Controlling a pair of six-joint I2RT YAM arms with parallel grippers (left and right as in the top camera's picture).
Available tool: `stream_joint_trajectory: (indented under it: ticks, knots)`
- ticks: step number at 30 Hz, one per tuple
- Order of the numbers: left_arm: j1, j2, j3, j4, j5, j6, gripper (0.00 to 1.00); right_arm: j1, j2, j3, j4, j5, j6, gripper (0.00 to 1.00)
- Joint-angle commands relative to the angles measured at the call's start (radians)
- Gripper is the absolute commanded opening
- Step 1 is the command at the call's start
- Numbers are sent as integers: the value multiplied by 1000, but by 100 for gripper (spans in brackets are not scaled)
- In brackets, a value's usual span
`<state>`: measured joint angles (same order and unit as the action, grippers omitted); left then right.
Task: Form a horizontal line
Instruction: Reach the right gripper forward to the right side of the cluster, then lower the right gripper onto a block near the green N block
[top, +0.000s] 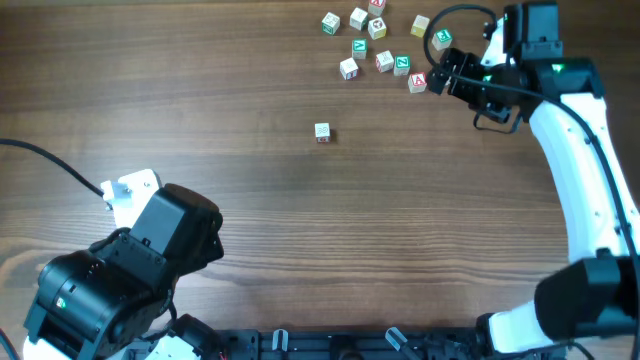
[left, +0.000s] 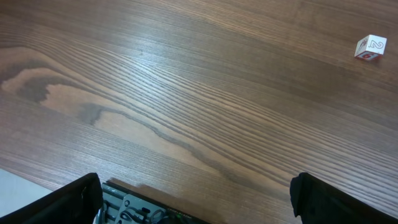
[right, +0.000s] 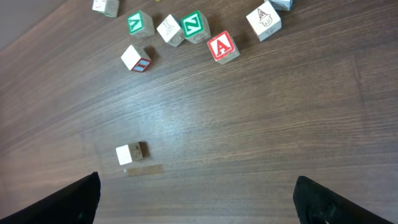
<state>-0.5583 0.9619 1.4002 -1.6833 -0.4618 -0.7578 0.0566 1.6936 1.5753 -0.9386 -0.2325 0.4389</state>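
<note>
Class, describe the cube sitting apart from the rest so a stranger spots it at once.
Start at the wooden table and find the cluster of lettered cubes near its far edge, beside the right arm. The lone cube stands nearer the middle, touching nothing, while the others crowd together.

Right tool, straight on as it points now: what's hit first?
The right tool probably meets bare table first: lone cube sits left of its line, A cube further on. Depth unclear.
</note>
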Motion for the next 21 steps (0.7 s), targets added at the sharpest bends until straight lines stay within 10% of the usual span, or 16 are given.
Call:
stream_joint_trajectory:
  ticks: [1,21]
  knots:
    - [0,-4,3,-1,1,-2,100,6,58,67,-2,22,-21,100]
    - [0,-4,3,-1,1,-2,100,47,333,316,95,127,-84,100]
